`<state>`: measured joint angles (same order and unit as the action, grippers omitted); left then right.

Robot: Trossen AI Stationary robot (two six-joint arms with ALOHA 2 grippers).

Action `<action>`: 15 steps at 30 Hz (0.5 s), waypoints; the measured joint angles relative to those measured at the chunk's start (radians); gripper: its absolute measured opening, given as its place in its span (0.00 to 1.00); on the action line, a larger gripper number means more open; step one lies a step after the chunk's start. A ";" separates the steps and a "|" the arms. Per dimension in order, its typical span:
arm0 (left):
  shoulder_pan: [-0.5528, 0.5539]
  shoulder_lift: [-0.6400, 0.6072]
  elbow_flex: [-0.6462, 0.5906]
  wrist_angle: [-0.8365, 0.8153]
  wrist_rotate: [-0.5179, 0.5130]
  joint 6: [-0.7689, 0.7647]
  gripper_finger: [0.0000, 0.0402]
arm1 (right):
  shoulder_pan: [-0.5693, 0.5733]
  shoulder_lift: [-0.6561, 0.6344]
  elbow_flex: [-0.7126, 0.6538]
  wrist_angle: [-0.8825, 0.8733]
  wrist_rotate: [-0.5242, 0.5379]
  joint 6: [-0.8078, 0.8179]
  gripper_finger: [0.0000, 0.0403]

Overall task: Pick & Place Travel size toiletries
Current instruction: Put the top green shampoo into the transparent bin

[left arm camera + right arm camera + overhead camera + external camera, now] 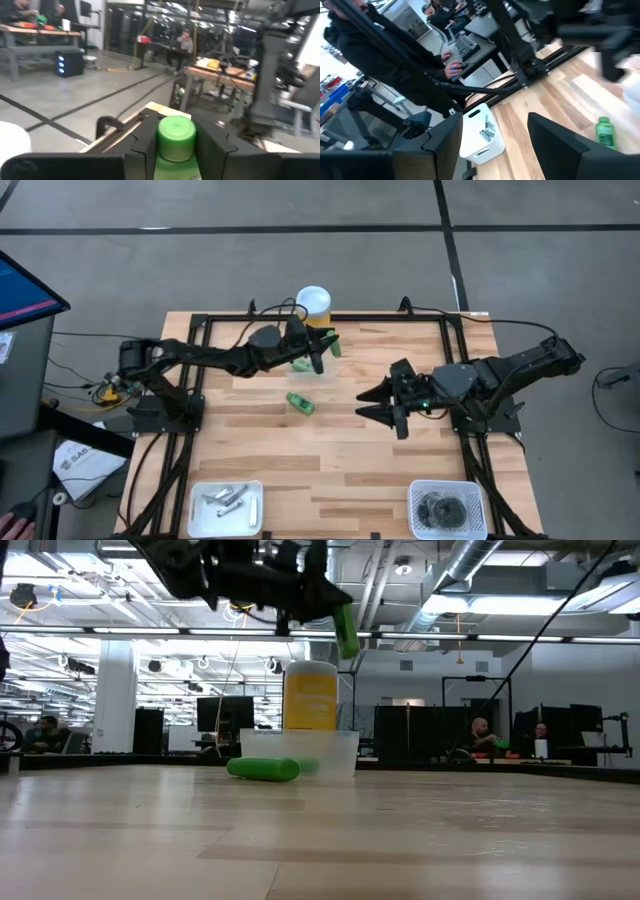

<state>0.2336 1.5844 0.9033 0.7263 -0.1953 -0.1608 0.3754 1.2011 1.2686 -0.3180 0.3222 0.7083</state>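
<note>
Two near trays are already stocked: silvery pieces [228, 498] left, dark round pieces [446, 509] right. One green tube [300, 402] lies mid-table. Farther back, another tube [176, 145] is gripped by the left gripper [316, 352] near the clear bin [300, 754]; the right gripper [385, 404] is held part open, empty.

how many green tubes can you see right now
3. One green tube is held in the left hand, up off the table; another green tube lies mid-table, and a third is in the clear bin. More may sit hidden in the clear bin at the back.
</note>
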 joint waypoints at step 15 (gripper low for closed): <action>0.049 0.132 -0.180 0.392 -0.155 0.077 0.23 | 0.037 0.000 0.000 -0.042 0.001 0.044 0.48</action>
<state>0.2823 1.7161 0.7231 1.1183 -0.3506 -0.0836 0.4122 1.2015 1.2686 -0.3603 0.3229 0.7525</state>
